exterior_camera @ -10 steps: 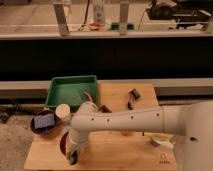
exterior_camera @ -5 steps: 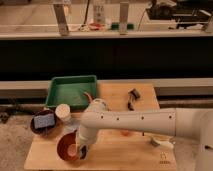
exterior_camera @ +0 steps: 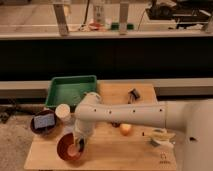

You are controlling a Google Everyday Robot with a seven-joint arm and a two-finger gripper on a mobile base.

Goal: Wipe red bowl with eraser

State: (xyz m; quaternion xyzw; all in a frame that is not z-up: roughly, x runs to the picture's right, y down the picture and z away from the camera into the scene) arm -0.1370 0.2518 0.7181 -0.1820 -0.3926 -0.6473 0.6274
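Where one gripper (exterior_camera: 78, 145) dips, one red bowl (exterior_camera: 67, 146) (reddish-orange inside) sits.

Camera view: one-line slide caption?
White arm's end effector reaches into the round reddish-orange bowl at the wooden table's front-left corner.

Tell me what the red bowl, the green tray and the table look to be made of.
The red bowl, under the gripper, looks like glazed ceramic or plastic: smooth orange-red inside, darker rim. The green tray is probably plastic: uniform colour, moulded raised walls. The table looks like pale wood, matte, with a faint grain.
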